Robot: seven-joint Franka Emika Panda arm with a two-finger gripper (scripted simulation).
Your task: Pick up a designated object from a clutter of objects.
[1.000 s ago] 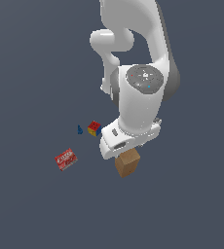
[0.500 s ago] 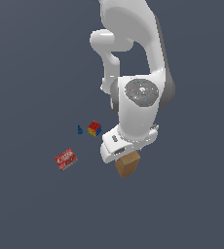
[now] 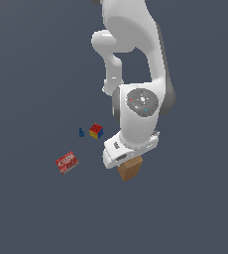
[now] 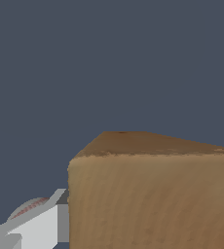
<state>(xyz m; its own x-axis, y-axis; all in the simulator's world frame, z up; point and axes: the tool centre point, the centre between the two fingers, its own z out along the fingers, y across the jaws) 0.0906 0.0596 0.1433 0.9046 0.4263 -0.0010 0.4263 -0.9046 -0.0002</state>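
One tan-brown cardboard box (image 3: 129, 168) directly under the white wrist, filling the lower right of the wrist view (image 4: 153, 194), one grey finger (image 4: 60, 221) flat against its side. Jaws (image 3: 127, 159) either side of the box; whether clamped on it or merely close, cannot tell. Beyond the box toward the exterior view's left: multicoloured cube (image 3: 96, 131), tiny blue piece (image 3: 81, 132) just beside the cube, flat red printed box (image 3: 67, 162) farther out on the dark table (image 3: 31, 213). Behind the finger, something pale and rounded with red markings (image 4: 28, 206), too indistinct to name.
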